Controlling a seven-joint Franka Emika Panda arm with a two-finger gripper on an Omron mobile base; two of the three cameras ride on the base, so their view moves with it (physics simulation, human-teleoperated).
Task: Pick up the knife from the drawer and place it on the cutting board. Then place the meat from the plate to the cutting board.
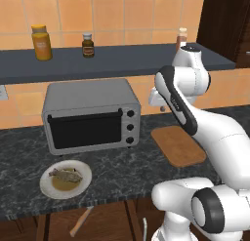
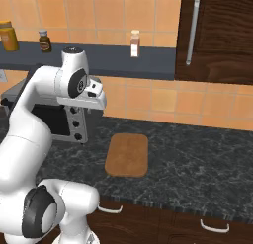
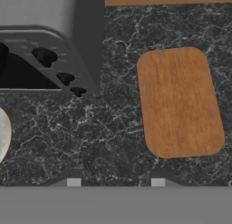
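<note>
Down below the front edge of the dark marbled counter (image 1: pixel 146 162), the slim knife with the tan wooden handle (image 1: pixel 80 221) is lying in the open dark brown drawer (image 1: pixel 105 220), so step one hasn't happened yet as far as I can tell. Its long axis runs on a diagonal in the left base view, handle end toward the lower left and the other end up toward the counter edge; the blade itself is hard to make out from here.

The flat light-brown wooden cutting board with rounded corners (image 3: pixel 180 102) has nothing on it, and its long side runs away from the robot toward the tiled wall. The small grey-brown lumpy meat (image 1: pixel 65 174) sits on the round white plate with the yellowish centre (image 1: pixel 48 188), in front of the grey toaster oven (image 1: pixel 91 114). So both moves look left to do, knife first.

The end effector (image 3: pixel 115 181) hangs high over the counter, between oven and board, looking straight down. Its two tips stand well apart with nothing between them, so it's spread and empty.
</note>
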